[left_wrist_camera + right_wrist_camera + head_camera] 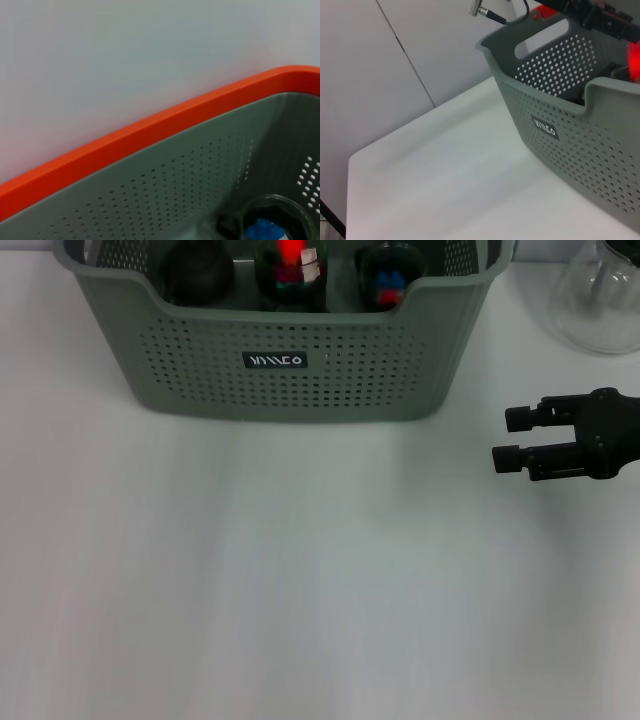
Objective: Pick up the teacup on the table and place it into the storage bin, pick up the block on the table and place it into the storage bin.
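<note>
On the white table [300, 590], the right pincer [507, 438] hovers open beside the storage bin [290, 370].

This looks like a robot test room or lab. A plain white desk [300, 590] holds only a few things: a grey-green storage bin [290, 370] with holes and a clear glass jar [600, 300] at the far corner. Bare pale wall panels [380, 65] stand behind the desk.

A clear glass vessel [600, 300] stands on the white table [300, 590], far right corner.
</note>
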Available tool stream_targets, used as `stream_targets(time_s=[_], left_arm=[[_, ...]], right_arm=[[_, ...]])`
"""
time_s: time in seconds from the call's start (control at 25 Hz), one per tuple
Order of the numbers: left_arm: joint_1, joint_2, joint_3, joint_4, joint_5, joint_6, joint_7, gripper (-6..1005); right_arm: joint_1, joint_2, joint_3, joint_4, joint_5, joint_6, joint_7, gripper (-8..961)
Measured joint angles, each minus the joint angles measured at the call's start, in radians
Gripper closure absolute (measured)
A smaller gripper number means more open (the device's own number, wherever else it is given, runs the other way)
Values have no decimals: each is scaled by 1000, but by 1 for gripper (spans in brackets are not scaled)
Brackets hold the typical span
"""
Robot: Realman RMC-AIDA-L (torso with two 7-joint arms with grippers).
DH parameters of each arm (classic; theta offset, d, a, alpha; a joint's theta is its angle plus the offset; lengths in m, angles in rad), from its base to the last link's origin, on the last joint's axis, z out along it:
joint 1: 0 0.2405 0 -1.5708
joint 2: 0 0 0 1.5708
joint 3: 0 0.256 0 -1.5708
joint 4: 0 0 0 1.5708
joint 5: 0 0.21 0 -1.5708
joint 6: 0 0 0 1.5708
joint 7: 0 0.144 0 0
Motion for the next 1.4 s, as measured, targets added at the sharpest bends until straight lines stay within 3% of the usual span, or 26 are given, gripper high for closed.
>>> stream_targets(time_s=[0.08, 0.2, 0.36, 0.4, 0.48, 0.52, 0.64, 0.72, 0.88, 1.04, 1.08, 1.4], left_arm=[[5, 0, -2, 6, 0, -3, -1, 582], [20, 0, -7, 32, -5, 2, -1, 486], [92, -9, -11, 167, -111, 64, 34, 352], [132, -15, -11, 230, -188, 97, 72, 316], [253, -22, -12, 402, -499, 213, 211, 243], [253, -22, -12, 402, -499, 213, 211, 207], [355, -14, -16, 464, -849, 335, 343, 154], [411, -5, -35, 440, -1024, 412, 409, 137], [488, -13, -89, 370, -1147, 550, 496, 131], [547, -20, -112, 318, -1152, 657, 596, 129], [579, -19, -132, 265, -1152, 736, 682, 129], [614, -1, -147, 80, -1074, 822, 884, 133]], right_arm=[[0, 1, 0, 0, 0, 1, -1, 174], [1, 1, 0, 0, 0, 1, -3, 174], [2, 2, 0, 0, 0, 1, -10, 174], [1, 2, 2, 0, 0, 0, -15, 174], [2, 2, 10, 0, 1, -4, -26, 174], [2, 2, 15, 0, 2, -6, -33, 174], [3, 2, 26, 0, 4, -10, -58, 174], [3, 1, 27, 0, 6, -13, -73, 174], [0, 2, 29, 0, 31, -38, -108, 174], [-8, 1, 32, 1, 67, -62, -142, 174], [-9, 2, 33, 1, 72, -65, -146, 174], [-7, 8, 35, 38, 90, -75, -205, 174]])
